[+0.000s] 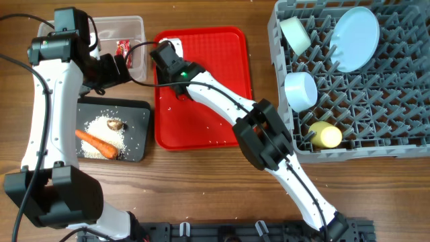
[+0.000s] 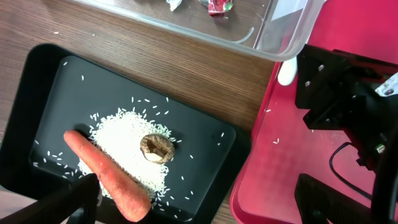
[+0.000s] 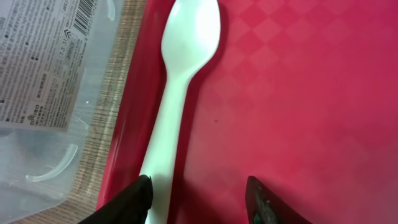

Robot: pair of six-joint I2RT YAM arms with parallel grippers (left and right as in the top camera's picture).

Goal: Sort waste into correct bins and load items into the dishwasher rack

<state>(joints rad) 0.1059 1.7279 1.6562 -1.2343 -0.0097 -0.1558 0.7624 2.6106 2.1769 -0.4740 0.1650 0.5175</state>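
Note:
The white spoon (image 3: pixel 186 62) lies along the left rim of the flat red tray (image 1: pixel 222 81). My right gripper (image 3: pixel 199 200) is open low over it, with the handle just inside its left finger; it also shows in the overhead view (image 1: pixel 166 52). My left gripper (image 2: pixel 199 208) is open and empty above the black tray (image 2: pixel 56 87), which holds rice (image 2: pixel 127 146), the carrot (image 2: pixel 109 177) and the brown lump (image 2: pixel 157 148). The clear tub (image 1: pixel 134 30) holds the red wrapper (image 1: pixel 123 47) and the tissue (image 2: pixel 174 4). The rack (image 1: pixel 376 128) holds the plate (image 1: pixel 355 37), two bowls (image 1: pixel 295 33) (image 1: pixel 301 91) and the yellow cup (image 1: pixel 326 136).
A few rice grains (image 1: pixel 216 141) lie scattered on the red tray. The tub and the black tray stand close to the red tray's left edge. My right arm (image 1: pixel 269 134) stretches across the red tray from the front.

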